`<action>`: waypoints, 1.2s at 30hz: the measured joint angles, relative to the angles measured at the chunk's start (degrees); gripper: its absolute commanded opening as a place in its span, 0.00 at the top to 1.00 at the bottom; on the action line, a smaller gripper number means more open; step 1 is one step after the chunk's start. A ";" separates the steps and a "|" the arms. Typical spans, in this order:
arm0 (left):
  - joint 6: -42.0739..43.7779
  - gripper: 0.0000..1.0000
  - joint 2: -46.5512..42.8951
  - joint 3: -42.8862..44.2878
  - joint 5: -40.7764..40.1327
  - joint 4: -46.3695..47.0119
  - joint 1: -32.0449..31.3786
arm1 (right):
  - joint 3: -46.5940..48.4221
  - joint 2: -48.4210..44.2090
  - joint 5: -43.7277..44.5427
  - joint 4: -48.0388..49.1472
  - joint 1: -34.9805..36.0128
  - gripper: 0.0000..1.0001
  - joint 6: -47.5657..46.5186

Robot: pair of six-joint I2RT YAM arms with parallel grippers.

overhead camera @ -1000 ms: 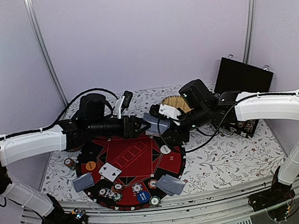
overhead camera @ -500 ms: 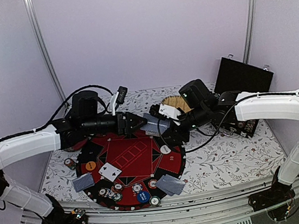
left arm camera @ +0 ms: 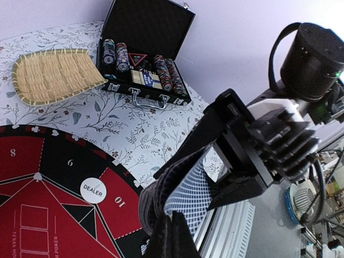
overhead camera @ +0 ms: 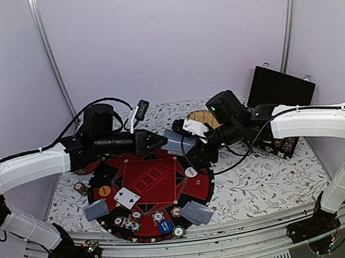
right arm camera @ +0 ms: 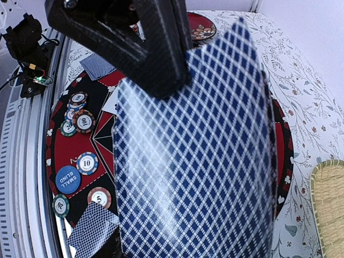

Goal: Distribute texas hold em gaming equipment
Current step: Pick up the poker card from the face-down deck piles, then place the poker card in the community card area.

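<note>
2 arms meet over the far side of the round red-and-black mat (overhead camera: pixel 147 176). The right gripper (overhead camera: pixel 187 146) has its jaws clamped on 1 deck (overhead camera: pixel 178 142) of blue-backed cards, held above the mat. The left gripper (overhead camera: pixel 163 141) has its jaws pressed shut on the edge of the top card (right arm camera: pixel 204 150), which bows outward.

On the mat lie 2 face-down piles (overhead camera: pixel 96 209) (overhead camera: pixel 197 212), 1 face-up card (overhead camera: pixel 127 197), 1 orange chip (overhead camera: pixel 104 191) and 1 white DEALER button (left arm camera: pixel 93 188). At the near rim are about 7 chips (right arm camera: pixel 84 121) and 1 blue SMALL BLIND button (right arm camera: pixel 67 179).

How many cards the deck holds cannot be told. The bowed card hides the middle of the right wrist view. In the top view the right arm covers part of the straw tray (left arm camera: pixel 54 75).

The counter (overhead camera: pixel 261 184) wears a floral cloth. At its far right stands 1 open black case (left arm camera: pixel 145 70) with rows of chips. 1 red dish (right arm camera: pixel 201 27) sits far left. Pale lilac walls with 2 metal posts surround it.
</note>
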 measured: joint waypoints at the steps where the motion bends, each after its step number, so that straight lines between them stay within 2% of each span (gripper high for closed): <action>1: 0.04 1.00 -0.61 -0.04 -0.04 -0.26 0.00 | 0.00 0.00 0.13 0.02 -0.02 0.57 0.00; 9: 1.20 1.00 -6.71 -0.35 -0.07 -1.62 0.00 | -1.84 0.00 0.87 0.70 -1.73 0.57 0.11; 13: 2.71 1.00 -10.08 0.09 -2.71 -6.01 0.22 | -2.97 0.00 1.42 0.81 -3.78 0.57 0.52; 16: 4.74 1.00 -12.87 2.82 -8.57 -13.62 1.01 | -3.30 0.00 2.23 0.76 -4.92 0.57 0.72; 21: 7.41 1.00 -14.40 8.70 -29.11 -26.47 1.77 | -3.32 0.00 2.82 0.76 -5.62 0.57 0.74; 24: 7.58 1.00 -10.93 9.46 -39.98 -32.50 1.79 | -3.32 -0.02 2.82 0.76 -5.64 0.57 0.72; 28: 7.48 1.00 0.46 9.42 -52.68 -38.95 0.00 | -3.32 -0.24 2.82 0.74 -5.64 0.57 0.72; 36: 7.50 1.00 18.18 12.46 -69.51 -45.94 -9.01 | -3.34 -1.29 3.04 0.63 -5.64 0.57 0.72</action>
